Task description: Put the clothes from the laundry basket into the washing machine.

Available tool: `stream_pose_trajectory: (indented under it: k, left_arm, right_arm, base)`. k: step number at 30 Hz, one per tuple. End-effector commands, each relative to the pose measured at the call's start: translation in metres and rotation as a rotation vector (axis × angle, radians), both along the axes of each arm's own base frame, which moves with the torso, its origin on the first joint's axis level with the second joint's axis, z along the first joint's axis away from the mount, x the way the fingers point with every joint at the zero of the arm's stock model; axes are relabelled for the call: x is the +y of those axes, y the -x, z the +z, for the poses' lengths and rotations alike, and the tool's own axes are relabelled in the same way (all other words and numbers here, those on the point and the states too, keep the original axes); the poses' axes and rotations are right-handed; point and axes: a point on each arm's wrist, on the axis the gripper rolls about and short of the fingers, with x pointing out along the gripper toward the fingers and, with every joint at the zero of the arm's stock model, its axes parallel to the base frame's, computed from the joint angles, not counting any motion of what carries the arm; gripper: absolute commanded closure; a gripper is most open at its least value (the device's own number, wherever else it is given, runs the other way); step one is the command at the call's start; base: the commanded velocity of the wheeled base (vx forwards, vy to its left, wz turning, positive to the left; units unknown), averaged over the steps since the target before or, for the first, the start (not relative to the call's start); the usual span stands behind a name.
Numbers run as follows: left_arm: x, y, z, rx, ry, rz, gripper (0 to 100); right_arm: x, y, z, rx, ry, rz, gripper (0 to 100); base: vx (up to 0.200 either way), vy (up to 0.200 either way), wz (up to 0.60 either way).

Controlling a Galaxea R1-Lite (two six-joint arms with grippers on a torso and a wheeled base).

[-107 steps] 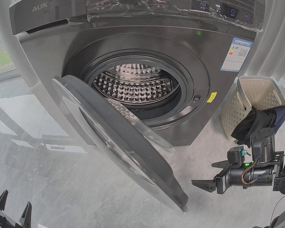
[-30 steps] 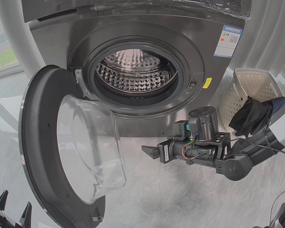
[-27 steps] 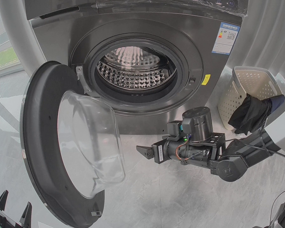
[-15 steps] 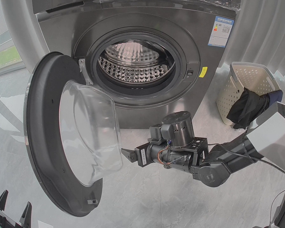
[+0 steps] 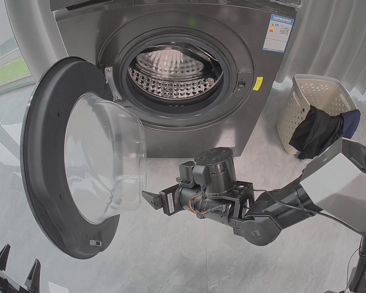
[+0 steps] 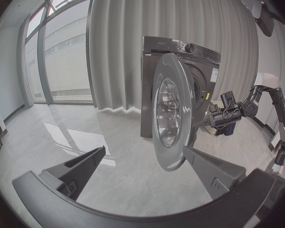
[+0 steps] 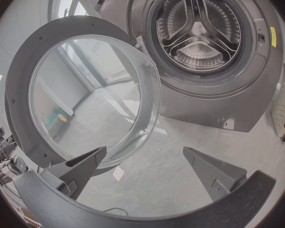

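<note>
The grey washing machine [image 5: 183, 114] has its drum [image 5: 173, 74] bare, and its door [image 5: 61, 159] is swung wide to the left. My right gripper [image 5: 149, 199] is low in front of the machine, open and holding nothing. Its tip is beside the door's glass bowl [image 5: 103, 159]; I cannot tell whether they touch. The right wrist view has the open gripper [image 7: 144, 154] facing the door [image 7: 85, 95] and the drum [image 7: 198, 29]. A cream laundry basket [image 5: 313, 92] stands right of the machine, with a black garment [image 5: 315, 131] and a blue one [image 5: 351, 123] draped over its rim. My left gripper [image 5: 19, 262] is low at the left, open [image 6: 144, 151].
Grey tiled floor [image 5: 171, 257] spreads in front of the machine. Pleated curtains [image 5: 337, 33] hang behind the basket, and a window [image 5: 8, 62] is at the left. The left wrist view has the machine [image 6: 180, 79] front at an angle from the left, with the right arm [image 6: 224, 116] beyond its door.
The door has swung from half open to wide open at the left. My right gripper has moved left from beside the basket to the door's glass. The head camera has drawn back.
</note>
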Motion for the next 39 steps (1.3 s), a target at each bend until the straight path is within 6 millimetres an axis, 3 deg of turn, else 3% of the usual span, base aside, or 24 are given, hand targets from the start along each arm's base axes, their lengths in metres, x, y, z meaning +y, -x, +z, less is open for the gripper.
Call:
stream_pose_trajectory:
  k: [1,9,14,24,28,39]
  left_arm:
    - [0.000,0.000,-0.004,-0.003,0.000,-0.001,0]
    - [0.000,0.000,-0.004,-0.003,0.001,-0.001,0]
    - [0.000,0.000,-0.004,-0.002,0.003,-0.001,0]
    - [0.000,0.000,-0.004,-0.003,0.001,-0.001,0]
    - [0.000,0.000,-0.004,-0.003,0.001,-0.001,0]
    - [0.000,0.000,-0.004,-0.003,0.000,-0.001,0]
  right_arm:
    - [-0.003,-0.010,-0.003,-0.001,0.002,-0.022,0]
    - [0.018,-0.023,-0.023,-0.006,0.001,-0.010,0]
    - [0.040,-0.016,-0.016,-0.032,-0.039,0.029,0]
    - [0.034,-0.038,0.002,-0.079,-0.084,-0.017,0]
    - [0.040,-0.045,-0.014,-0.067,-0.067,-0.020,0]
    - [0.102,-0.045,-0.047,-0.096,-0.102,0.043,0]
  base:
    - [0.000,0.000,0.00]
    - [0.000,0.000,0.00]
    - [0.000,0.000,0.00]
    - [0.000,0.000,0.00]
    - [0.000,0.000,0.00]
    - [0.000,0.000,0.00]
